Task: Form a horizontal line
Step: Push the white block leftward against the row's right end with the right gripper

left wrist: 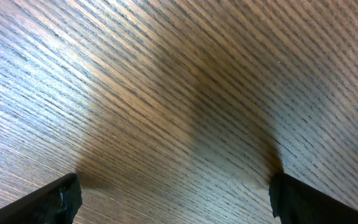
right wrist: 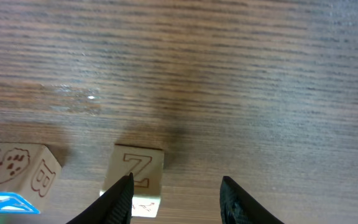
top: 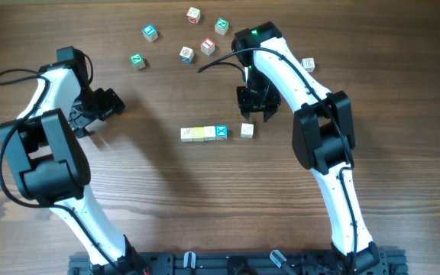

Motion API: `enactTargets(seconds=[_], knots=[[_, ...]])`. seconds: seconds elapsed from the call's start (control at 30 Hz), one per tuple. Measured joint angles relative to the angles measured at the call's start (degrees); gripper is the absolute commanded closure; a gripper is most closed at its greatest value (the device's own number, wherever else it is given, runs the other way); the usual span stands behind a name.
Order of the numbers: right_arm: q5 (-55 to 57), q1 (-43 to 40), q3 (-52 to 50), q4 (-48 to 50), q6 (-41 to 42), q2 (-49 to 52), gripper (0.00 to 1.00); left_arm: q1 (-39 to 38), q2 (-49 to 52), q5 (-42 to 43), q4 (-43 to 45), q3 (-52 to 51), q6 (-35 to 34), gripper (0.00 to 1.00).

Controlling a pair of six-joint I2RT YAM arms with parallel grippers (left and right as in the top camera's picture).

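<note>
Overhead: the horizontal line (top: pixel 203 134) sits mid-desk (top: pixel 151 191). Four cubes touch in a row, with the blue-faced cube (top: pixel 221 132) at its right end.
Fifth piece: the Z cube (top: pixel 247 131) is just right of that end, level with the row but with a gap, so not joined yet.
Right gripper (top: pixel 257 117): mine, hovering low just behind the Z cube. The jaws are parted wider than the cube and are gripping nothing.
Right wrist view: the Z cube is hard by one finger (right wrist: pixel 120 199), and the other finger is well clear. The blue-faced cube shows at the frame edge.
Left gripper (top: pixel 111 105): fully spread over bare desk, far left, holding nothing.
Risk 1: the cube is off-centre in my jaws, so closing now would likely twist it or drag it askew.
Risk 2: a sideways nudge that is too hard could shove the blue-faced cube and bend the whole row.
Risk 3: stopping short leaves the gap and a broken line.
Risk 4: a finger may clip the row's end on descent, since the two are near.
Loose cubes (top: pixel 186 53): scattered at the far side, well apart from the row, and no hazard.
Containers: none in view; everything lies straight on the desk.
</note>
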Motion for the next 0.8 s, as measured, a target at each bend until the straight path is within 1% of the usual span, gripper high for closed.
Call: enactTargets(seconds=[0.07,0.2,0.37,0.43,0.47,0.6,0.8], knots=[[0.2,0.0,0.0,0.9,0.0,0.0,0.55,0.0,0.0,0.0,0.0,0.0,0.0,0.00],[4.1,-0.5,0.0,1.3,1.6,0.0,0.55,0.0,0.0,0.0,0.0,0.0,0.0,0.00],[5.1,-4.8,0.0,-1.2,1.3,0.0,0.55,0.0,0.0,0.0,0.0,0.0,0.0,0.00],[4.0,-4.8,0.0,-1.2,0.8,0.0,0.66,0.0,0.0,0.0,0.0,0.0,0.0,0.00],[3.6,-4.5,0.0,-1.1,0.5,0.0,0.67,0.0,0.0,0.0,0.0,0.0,0.0,0.00],[0.6,-2.0,0.0,-0.9,0.2,0.0,0.66,0.0,0.0,0.0,0.0,0.0,0.0,0.00],[-0.1,-0.2,0.0,-1.2,0.2,0.0,0.65,0.0,0.0,0.0,0.0,0.0,0.0,0.00]])
